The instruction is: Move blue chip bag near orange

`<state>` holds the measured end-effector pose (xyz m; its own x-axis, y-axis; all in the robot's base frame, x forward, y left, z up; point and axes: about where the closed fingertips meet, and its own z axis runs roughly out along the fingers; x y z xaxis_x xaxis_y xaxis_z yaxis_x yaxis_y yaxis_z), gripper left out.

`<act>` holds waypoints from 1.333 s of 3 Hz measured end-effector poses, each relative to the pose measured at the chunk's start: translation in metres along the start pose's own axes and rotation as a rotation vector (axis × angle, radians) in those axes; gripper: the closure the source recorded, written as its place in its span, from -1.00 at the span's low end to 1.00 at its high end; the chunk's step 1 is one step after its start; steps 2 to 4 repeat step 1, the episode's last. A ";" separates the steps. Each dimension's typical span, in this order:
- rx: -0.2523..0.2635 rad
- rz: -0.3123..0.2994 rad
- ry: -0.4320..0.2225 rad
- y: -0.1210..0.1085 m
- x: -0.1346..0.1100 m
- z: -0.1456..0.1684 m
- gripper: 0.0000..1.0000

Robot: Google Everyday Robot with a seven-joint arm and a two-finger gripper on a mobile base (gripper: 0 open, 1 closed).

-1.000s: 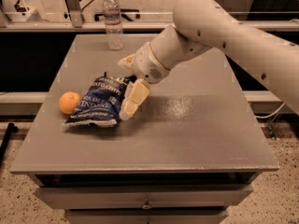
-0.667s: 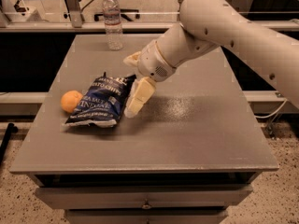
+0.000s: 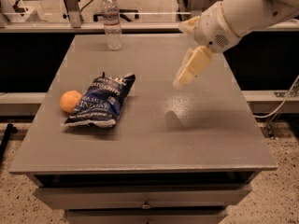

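The blue chip bag [image 3: 102, 100] lies flat on the grey table [image 3: 149, 143], left of centre, with its white lettering facing up. The orange [image 3: 70, 101] sits right against the bag's left edge. My gripper [image 3: 185, 76] hangs in the air over the right-centre of the table, well to the right of the bag and above it. It is open and holds nothing, and its cream fingers [image 3: 195, 66] point down and to the left.
A clear plastic water bottle [image 3: 111, 21] stands upright at the table's back edge, behind the bag. The table has drawers under its front edge. A railing and a counter run behind it, and cables hang at the right.
My gripper has left the bag's right edge and moved up and to the right, away from it. The bag and the orange stay together on the table.
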<state>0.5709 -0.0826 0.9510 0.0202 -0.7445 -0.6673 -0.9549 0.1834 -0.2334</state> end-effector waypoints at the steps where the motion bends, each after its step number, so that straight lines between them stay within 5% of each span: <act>1: 0.009 -0.007 -0.009 -0.004 -0.005 -0.002 -1.00; 4: 0.009 -0.007 -0.009 -0.004 -0.005 -0.002 -1.00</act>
